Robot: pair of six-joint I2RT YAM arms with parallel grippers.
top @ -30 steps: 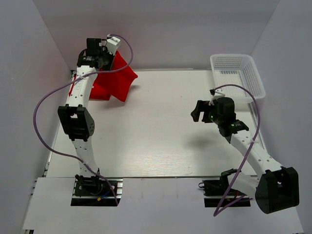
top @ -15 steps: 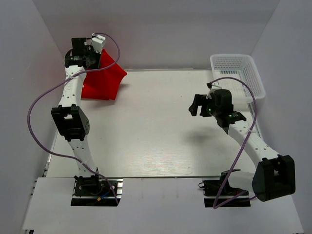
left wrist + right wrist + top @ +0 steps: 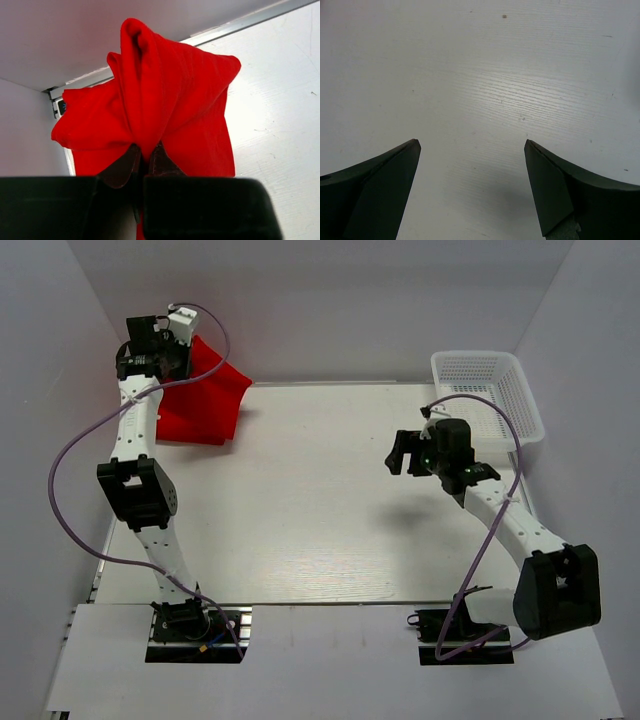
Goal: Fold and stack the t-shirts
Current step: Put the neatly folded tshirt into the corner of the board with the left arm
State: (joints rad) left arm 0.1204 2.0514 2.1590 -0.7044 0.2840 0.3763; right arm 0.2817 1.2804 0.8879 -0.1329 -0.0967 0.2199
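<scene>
From the top camera, the left gripper (image 3: 165,348) is up high at the far left corner of the table (image 3: 320,520). A red t-shirt (image 3: 205,405) hangs down from it, and the low part of the shirt reaches the table by the back wall. This view is too far off to show how the fingers are set.

The left wrist camera is close. There the two dark fingers (image 3: 122,167) are pinched nearly together on a bunch of the red shirt. The shirt falls away from them in big soft folds.

The right gripper (image 3: 402,455) hangs over the right side of the table. It is well apart from the shirt and near a white basket (image 3: 490,390). The right wrist camera shows its jaws spread wide with nothing between them, only bare white table below. The basket shows only from the top camera.
</scene>
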